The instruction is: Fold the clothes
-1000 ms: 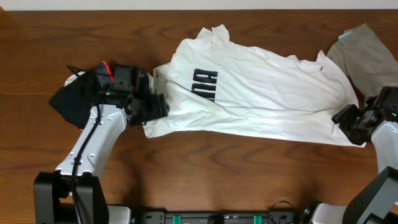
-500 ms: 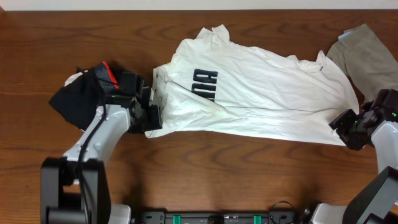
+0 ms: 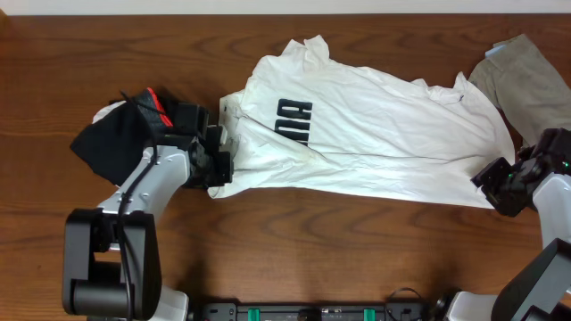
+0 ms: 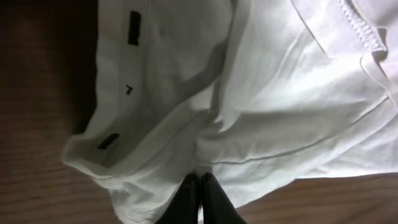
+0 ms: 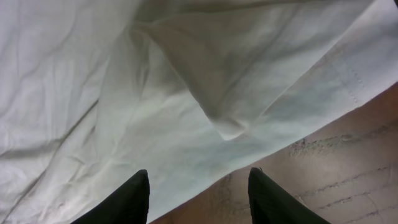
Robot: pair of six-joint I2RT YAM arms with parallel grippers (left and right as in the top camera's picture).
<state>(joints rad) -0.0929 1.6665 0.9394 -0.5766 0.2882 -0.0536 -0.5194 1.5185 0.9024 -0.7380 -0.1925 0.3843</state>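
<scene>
My left claw [image 4: 199,183] pinches the near-left edge of the white T-shirt [image 3: 375,134], spread long-ways left-to-right on the counter [image 3: 312,259], with my right claw [image 5: 198,180] (jaws apart, empty) poised at its near-right corner.

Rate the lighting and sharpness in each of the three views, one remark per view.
Overhead: even light, sharp; the white T-shirt is bright yet its lettering reads, the black garment shows little detail. Left wrist: dim, the T-shirt looks grey and the table sinks into shadow at left. Right wrist: flat, greyish light; the right gripper shows as two dark, soft-edged fingers.
</scene>
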